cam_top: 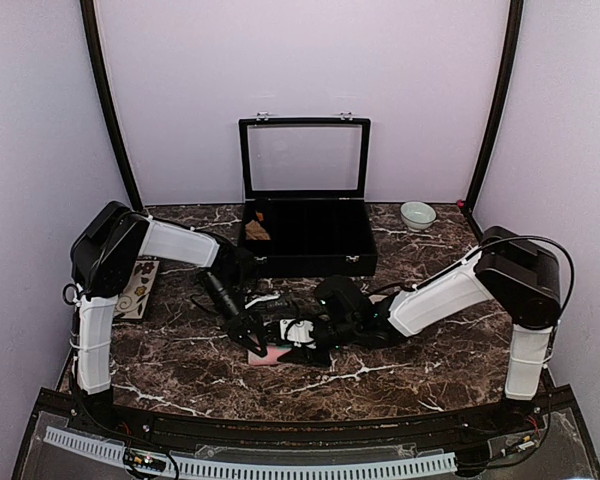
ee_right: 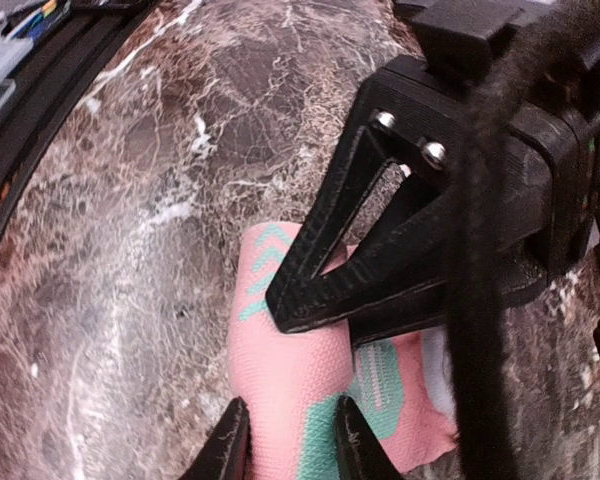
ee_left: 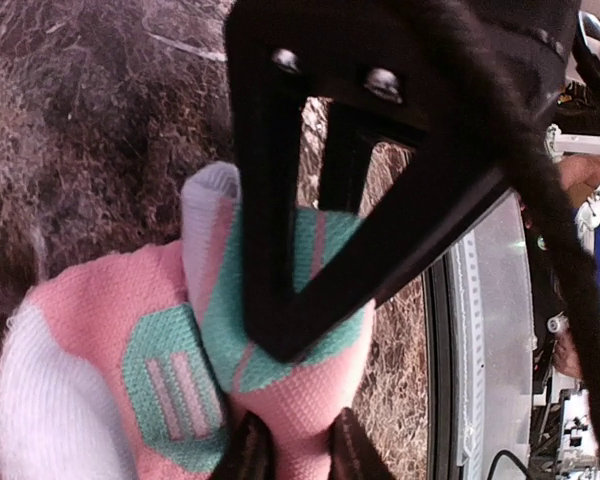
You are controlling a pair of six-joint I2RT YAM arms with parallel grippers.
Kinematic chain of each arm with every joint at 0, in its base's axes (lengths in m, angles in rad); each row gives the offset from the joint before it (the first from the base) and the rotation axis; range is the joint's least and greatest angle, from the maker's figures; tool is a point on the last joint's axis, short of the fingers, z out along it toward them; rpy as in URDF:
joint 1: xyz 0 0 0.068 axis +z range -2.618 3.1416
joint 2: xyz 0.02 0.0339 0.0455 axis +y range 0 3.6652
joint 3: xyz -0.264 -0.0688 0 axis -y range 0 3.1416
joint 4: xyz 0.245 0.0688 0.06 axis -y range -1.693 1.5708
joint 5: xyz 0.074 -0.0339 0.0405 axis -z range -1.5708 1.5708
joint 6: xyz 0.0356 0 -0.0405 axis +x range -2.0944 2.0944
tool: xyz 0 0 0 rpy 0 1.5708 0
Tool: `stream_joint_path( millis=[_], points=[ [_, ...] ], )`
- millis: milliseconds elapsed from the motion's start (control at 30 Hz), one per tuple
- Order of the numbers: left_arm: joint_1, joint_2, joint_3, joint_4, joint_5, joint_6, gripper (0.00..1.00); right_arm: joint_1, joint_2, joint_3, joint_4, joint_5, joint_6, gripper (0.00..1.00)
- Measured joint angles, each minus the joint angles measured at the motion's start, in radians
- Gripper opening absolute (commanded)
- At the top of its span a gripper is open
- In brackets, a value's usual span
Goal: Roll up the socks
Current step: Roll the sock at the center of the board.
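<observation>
One of the socks, pink with mint-green and white patches (cam_top: 272, 354), lies partly rolled on the marble table between the two arms. My left gripper (cam_top: 252, 343) comes at it from the left and my right gripper (cam_top: 298, 335) from the right. In the left wrist view the left gripper (ee_left: 298, 450) is partly open around a fold of the pink sock (ee_left: 100, 330), with the right gripper's black fingers (ee_left: 270, 200) over it. In the right wrist view the right gripper (ee_right: 290, 445) pinches the rolled end of the sock (ee_right: 290, 370).
A black case (cam_top: 305, 255) with its glass lid up stands at the back centre, a small tan-brown bundle (cam_top: 258, 229) inside it. A pale bowl (cam_top: 417, 215) sits at the back right. A board with a flower pattern lies at the left.
</observation>
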Motion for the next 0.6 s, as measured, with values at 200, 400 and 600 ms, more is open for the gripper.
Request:
stream_joint_path(
  millis=[200, 400, 600],
  points=[
    [0.032, -0.013, -0.024, 0.011, 0.014, -0.021, 0.99, 0.000, 0.010, 0.032, -0.047, -0.024, 0.004, 0.11],
    [0.087, -0.205, -0.195, 0.140, -0.042, -0.089, 0.99, 0.001, 0.010, 0.024, -0.038, -0.018, 0.063, 0.08],
    [0.124, -0.438, -0.357, 0.327, -0.188, -0.115, 0.99, 0.001, 0.022, 0.064, -0.102, -0.029, 0.148, 0.08]
  ],
)
